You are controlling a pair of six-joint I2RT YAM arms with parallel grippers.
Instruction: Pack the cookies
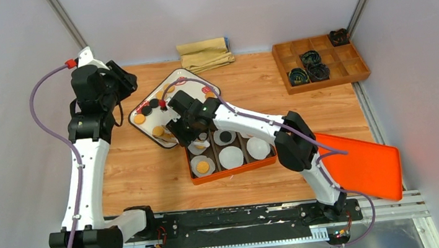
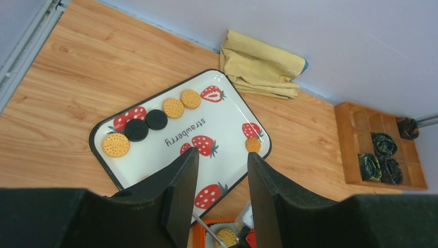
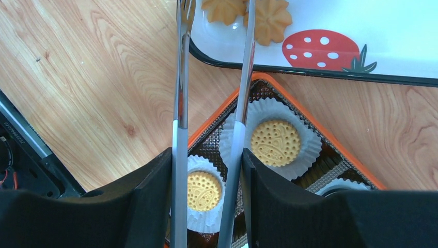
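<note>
Nearest: right gripper, clamped on metal tongs pointing to 12 o'clock; left gripper open, empty. Stock: cookies on strawberry tray and in paper cups. Likely light, brittle; pinch gently across edges.

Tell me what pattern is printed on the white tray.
The tray bears red white-dotted strawberries and the word strawberry; clearest in the left wrist view.

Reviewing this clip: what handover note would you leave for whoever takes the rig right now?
Left gripper: jaws open, empty, above the strawberry tray.
Right gripper: shut on tongs, tips by two flower cookies at the tray edge.
Done: at least three paper cups in the orange box hold cookies.
Left: two empty cups visible; more cookies on the tray.
</note>
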